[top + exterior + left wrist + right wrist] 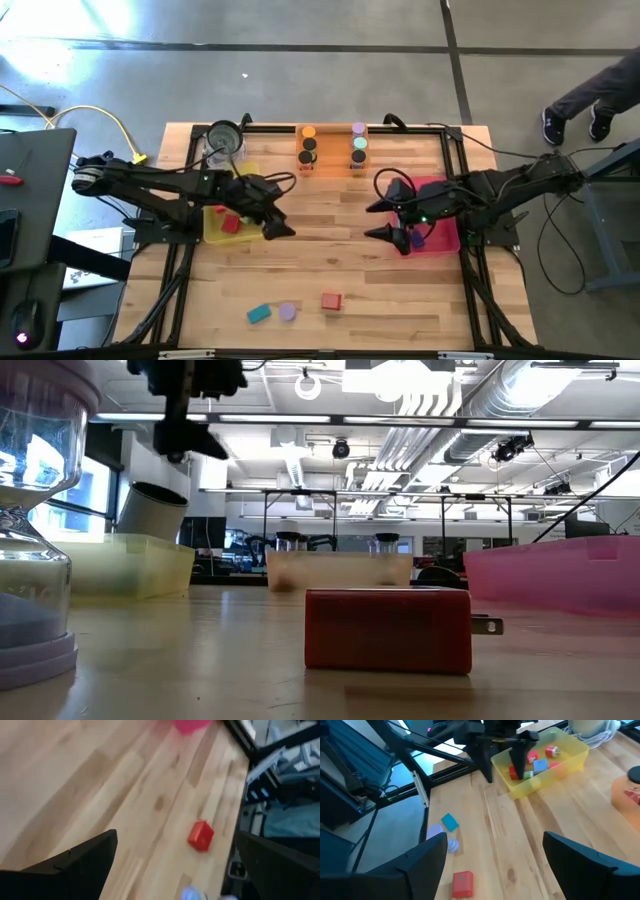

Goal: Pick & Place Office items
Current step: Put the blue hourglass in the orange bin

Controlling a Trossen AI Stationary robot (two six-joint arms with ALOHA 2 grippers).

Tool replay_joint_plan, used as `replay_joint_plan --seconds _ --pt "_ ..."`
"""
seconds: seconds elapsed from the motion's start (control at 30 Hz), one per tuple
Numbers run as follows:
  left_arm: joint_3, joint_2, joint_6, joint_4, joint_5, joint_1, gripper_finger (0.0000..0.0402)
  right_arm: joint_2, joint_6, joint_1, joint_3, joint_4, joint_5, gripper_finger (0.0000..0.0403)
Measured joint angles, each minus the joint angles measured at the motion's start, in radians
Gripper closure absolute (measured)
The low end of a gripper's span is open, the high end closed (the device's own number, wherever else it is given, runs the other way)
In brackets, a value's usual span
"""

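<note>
The yellow tray (212, 232) holds some small blocks; beside it hangs the left gripper (277, 221), wide open and empty. The right gripper (385, 221) — also open, holding nothing — is well apart from the tray. The red block (331, 300), teal block (259, 314) and lavender block (288, 312) lie on the table, away from the tray.

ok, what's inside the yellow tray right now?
The yellow tray holds several small blocks: red ones, a blue one, and a green piece near the front wall. The left gripper hangs open before it, covering part of the contents.
</note>
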Motion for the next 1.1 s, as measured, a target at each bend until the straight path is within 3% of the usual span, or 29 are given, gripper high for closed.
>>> replay_joint_plan --seconds 0.33,0.7,0.97,1.1 --pt "-0.003 0.042 0.129 0.265 -0.033 -0.020 0.0007 0.000 0.018 0.037 0.000 0.020 0.000 0.0086" --pt "0.000 0.049 0.139 0.768 -0.020 -0.136 0.0007 0.000 0.015 0.054 0.000 0.045 0.002 0.0086" --pt "0.002 0.113 0.154 0.980 -0.191 -0.205 0.0007 0.000 0.015 0.080 0.000 0.059 0.001 0.0086" --pt "0.027 0.116 0.176 0.974 -0.288 -0.228 0.0010 0.000 0.014 0.107 0.000 0.078 0.002 0.0086"
